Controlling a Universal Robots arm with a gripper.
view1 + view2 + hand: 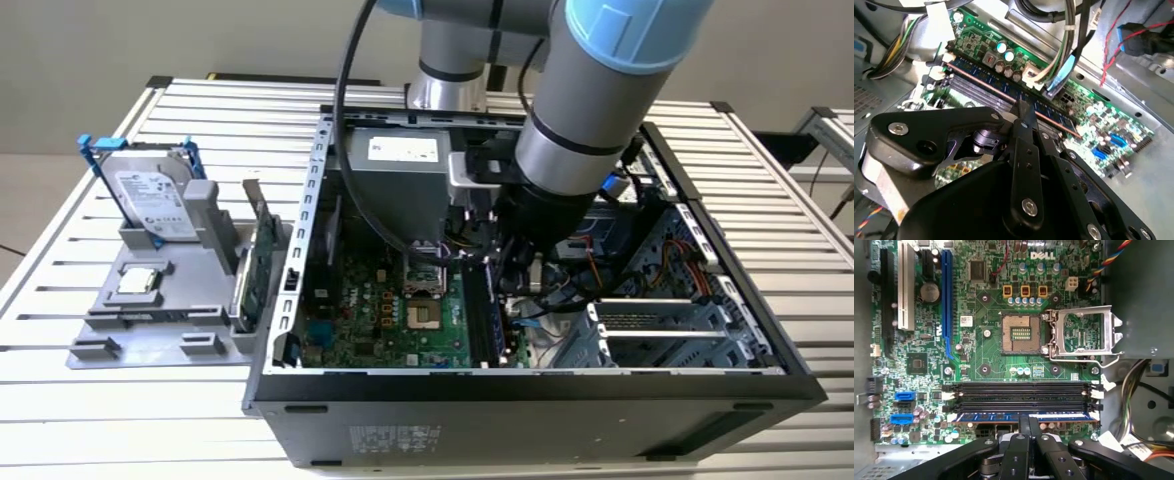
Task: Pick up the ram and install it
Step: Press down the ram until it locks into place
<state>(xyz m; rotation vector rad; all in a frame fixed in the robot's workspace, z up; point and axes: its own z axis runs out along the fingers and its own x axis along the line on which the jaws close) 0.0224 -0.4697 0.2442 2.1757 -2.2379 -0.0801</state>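
Pincer: the gripper (1029, 426) is down inside the open computer case (534, 385), over the motherboard (989, 355); its two fingers (1024, 424) are pressed together, tips side by side with no gap, clenched and not grasping anything; in the second wrist view the gripper (1023, 111) tips meet right on the stick's upper edge

Ram: the ram (1019, 416), a long blue-edged stick, sits in the memory slot nearest the pincer, directly under the fingertips and touching them; it runs crosswise to the fingers, reaching out to both sides of them; in the second wrist view the ram (989, 85) lies level in its slot

Neighbouring slots: three dark memory slots (1019, 395) lie just beyond the ram, away from the pincer

Socket: the processor socket (1021, 333) lies farther beyond those slots, well apart from the fingertips
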